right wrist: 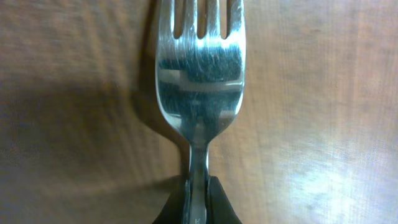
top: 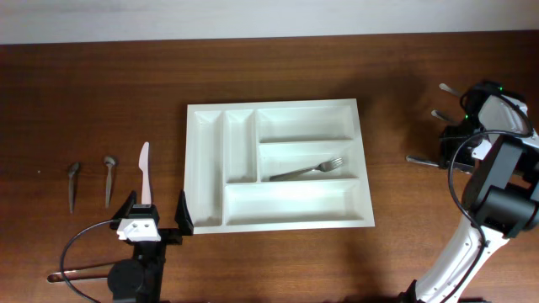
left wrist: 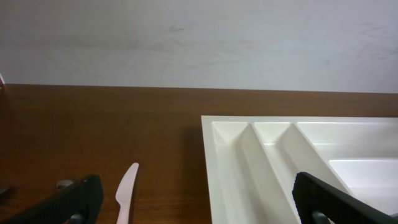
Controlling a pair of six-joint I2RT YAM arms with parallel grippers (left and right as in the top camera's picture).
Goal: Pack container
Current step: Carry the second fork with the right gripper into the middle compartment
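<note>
Sitting mid-table with a packed fork [top: 307,171] inside, the container [top: 278,107] looks light, stiff and slick, best held by its rim, while the left gripper [top: 156,209] gapes empty and the right gripper [right wrist: 198,200] pinches the neck of a second fork [right wrist: 199,81].

A large white rectangular plastic tray [top: 195,168] fills the middle of the brown wooden table [top: 396,76]. A silver metal fork [top: 307,171] lies in its middle wide compartment; the other four stand open from above. Left of the tray, a white plastic knife [top: 145,172], a grey metal utensil [top: 109,178] and a second grey utensil [top: 72,187] lie in the way. A bare strip runs along the tray's right wall.
</note>
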